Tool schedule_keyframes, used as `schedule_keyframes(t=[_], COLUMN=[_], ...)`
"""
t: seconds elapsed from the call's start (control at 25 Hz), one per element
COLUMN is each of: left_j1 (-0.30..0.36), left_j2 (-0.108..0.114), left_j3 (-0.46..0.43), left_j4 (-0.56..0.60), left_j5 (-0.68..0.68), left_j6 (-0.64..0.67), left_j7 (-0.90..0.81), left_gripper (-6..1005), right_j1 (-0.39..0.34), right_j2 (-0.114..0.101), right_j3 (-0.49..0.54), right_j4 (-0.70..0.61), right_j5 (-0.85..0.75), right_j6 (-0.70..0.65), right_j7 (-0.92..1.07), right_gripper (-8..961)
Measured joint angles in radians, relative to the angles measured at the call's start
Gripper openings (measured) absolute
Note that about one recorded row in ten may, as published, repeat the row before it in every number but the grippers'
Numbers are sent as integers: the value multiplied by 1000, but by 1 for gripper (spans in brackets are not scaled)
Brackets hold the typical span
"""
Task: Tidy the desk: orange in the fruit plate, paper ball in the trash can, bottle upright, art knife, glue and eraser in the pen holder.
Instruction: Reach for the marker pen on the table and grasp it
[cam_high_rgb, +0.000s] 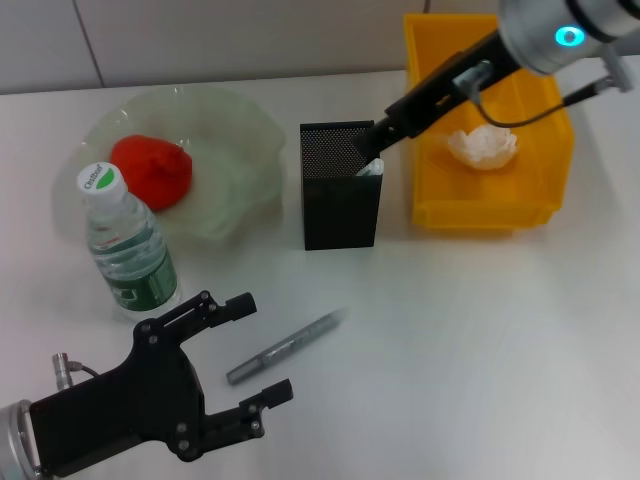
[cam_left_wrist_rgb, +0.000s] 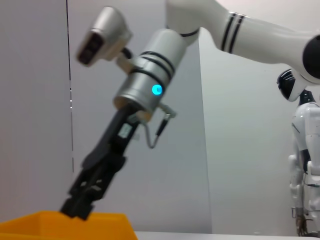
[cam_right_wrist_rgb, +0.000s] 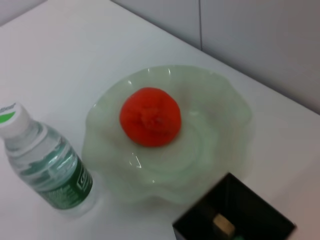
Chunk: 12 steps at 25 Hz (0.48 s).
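Observation:
The orange (cam_high_rgb: 150, 170) lies in the pale-green fruit plate (cam_high_rgb: 245, 130) at the back left; both also show in the right wrist view, orange (cam_right_wrist_rgb: 150, 116) and plate (cam_right_wrist_rgb: 220, 100). The bottle (cam_high_rgb: 128, 250) stands upright in front of the plate. The paper ball (cam_high_rgb: 483, 146) lies in the yellow trash can (cam_high_rgb: 480, 215). My right gripper (cam_high_rgb: 378, 145) is over the black pen holder's (cam_high_rgb: 340, 200) right rim, letting go of a whitish glue stick (cam_high_rgb: 370, 168) that dips into it. The eraser (cam_right_wrist_rgb: 223, 224) lies inside the holder. My left gripper (cam_high_rgb: 250, 352) is open, just left of the silver art knife (cam_high_rgb: 285, 348) on the table.
The trash can stands close to the right of the pen holder. The bottle stands just behind my left gripper. The left wrist view shows my right arm (cam_left_wrist_rgb: 145, 90) above the trash can's rim (cam_left_wrist_rgb: 65, 222) and a wall behind.

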Motion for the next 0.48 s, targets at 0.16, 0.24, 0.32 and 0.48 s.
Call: schedule_keyframes(t=[0.16, 0.24, 0.32, 0.48], left_j1=[-10, -12, -15, -25], left_j2=[11, 12, 17, 25], left_j3=[7, 4, -1, -3], left_j4=[2, 7, 28, 113], left_j5=[9, 16, 26, 52], left_j6=[11, 11, 7, -32], left_j7=[-33, -45, -82, -194], left_gripper=[812, 812, 812, 812], right_j1=[-128, -210, -305, -546], right_j2=[0, 0, 0, 7], right_j3=[-9, -12, -13, -11], right_j4=[-176, -258, -321, -344], right_j5=[32, 76, 161, 398], right_j6=[-73, -99, -120, -122], right_j7=[-5, -26, -71, -303], right_gripper=[618, 618, 618, 618])
